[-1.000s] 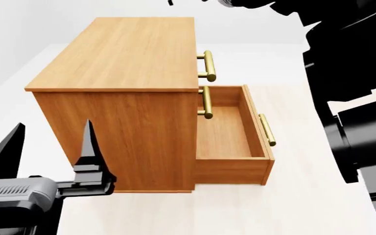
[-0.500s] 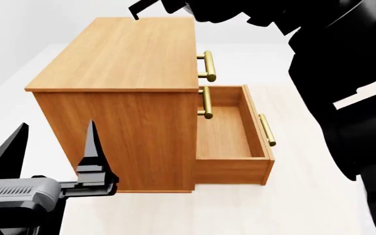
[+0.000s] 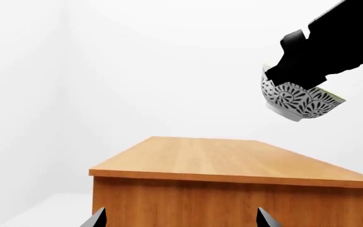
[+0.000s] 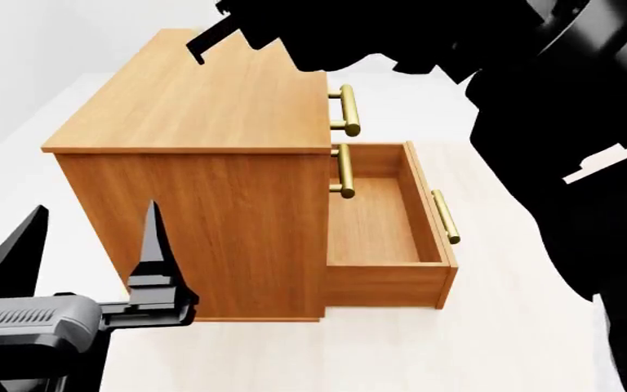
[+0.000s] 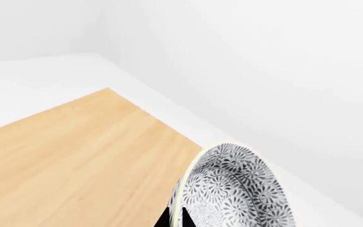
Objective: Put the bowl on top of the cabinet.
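The bowl point(image 3: 300, 100), white with a dark leaf pattern, hangs tilted in the air above the far right part of the cabinet's flat top point(image 3: 232, 158). My right gripper point(image 5: 176, 218) is shut on the bowl point(image 5: 235, 189), pinching its rim between the two fingers. In the head view the right gripper point(image 4: 218, 33) reaches over the orange-brown cabinet point(image 4: 205, 106) from the right, and the arm hides the bowl. My left gripper point(image 4: 94, 211) stands open and empty, low beside the cabinet's side panel point(image 3: 232, 203).
The cabinet's bottom drawer point(image 4: 384, 220) is pulled open toward the right and holds nothing. Brass bar handles point(image 4: 346, 110) stick out on that side. A pale floor point(image 4: 509, 343) surrounds the cabinet, with white walls behind.
My right arm has swung leftward over the cabinet top, now covering more of its far right corner. The left gripper and the cabinet have stayed still.
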You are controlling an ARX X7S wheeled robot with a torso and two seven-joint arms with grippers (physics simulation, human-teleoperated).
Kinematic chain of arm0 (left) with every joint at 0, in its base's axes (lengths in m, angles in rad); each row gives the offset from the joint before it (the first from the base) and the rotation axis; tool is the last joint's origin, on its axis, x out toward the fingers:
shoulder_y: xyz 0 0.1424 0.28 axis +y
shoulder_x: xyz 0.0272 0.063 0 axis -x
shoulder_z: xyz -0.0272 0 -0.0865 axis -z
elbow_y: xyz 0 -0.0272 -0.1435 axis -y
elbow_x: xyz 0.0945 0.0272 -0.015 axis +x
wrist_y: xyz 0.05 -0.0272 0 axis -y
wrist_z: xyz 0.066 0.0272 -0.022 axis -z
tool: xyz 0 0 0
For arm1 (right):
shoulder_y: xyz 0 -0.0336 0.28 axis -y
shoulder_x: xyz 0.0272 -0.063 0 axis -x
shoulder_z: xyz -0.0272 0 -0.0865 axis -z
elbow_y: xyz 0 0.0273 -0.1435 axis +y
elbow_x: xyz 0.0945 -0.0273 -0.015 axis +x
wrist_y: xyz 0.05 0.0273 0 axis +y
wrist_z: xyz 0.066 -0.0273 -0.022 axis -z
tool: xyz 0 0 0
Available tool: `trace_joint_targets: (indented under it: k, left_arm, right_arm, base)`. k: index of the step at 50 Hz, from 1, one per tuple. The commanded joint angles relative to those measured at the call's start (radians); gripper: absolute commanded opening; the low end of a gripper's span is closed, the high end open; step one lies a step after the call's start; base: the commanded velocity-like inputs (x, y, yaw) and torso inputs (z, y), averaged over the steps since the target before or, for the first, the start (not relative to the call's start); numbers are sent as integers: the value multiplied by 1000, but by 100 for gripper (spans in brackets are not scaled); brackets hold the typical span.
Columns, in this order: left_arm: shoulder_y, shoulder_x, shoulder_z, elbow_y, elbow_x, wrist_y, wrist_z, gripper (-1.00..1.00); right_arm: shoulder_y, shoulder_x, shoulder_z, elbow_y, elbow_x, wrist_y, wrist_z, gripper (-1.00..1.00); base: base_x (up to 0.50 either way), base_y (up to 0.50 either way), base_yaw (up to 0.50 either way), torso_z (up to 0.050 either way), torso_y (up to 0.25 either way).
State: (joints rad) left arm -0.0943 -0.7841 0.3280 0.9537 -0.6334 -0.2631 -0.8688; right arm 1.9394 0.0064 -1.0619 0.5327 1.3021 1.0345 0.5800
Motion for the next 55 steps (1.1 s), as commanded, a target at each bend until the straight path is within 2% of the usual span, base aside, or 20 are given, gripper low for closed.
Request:
trace_joint_targets:
  k: [1, 31, 55]
  left_arm:
    - [1, -3, 2, 1, -1, 2, -3, 100]
    - [-9, -3, 13, -1, -8, 3, -10, 100]
    - [-11, -7, 21, 2, -11, -1, -20, 100]
  right_arm:
    - [3, 2, -43, -38, 44, -21, 46, -100]
    - [7, 16, -71, -110, 127, -26, 106, -100]
    - [18, 42, -8, -245, 282, -3, 244, -100]
  base:
    - [0, 0, 0, 0, 0]
    - [0, 0, 0, 0, 0]
    - [0, 0, 0, 0, 1]
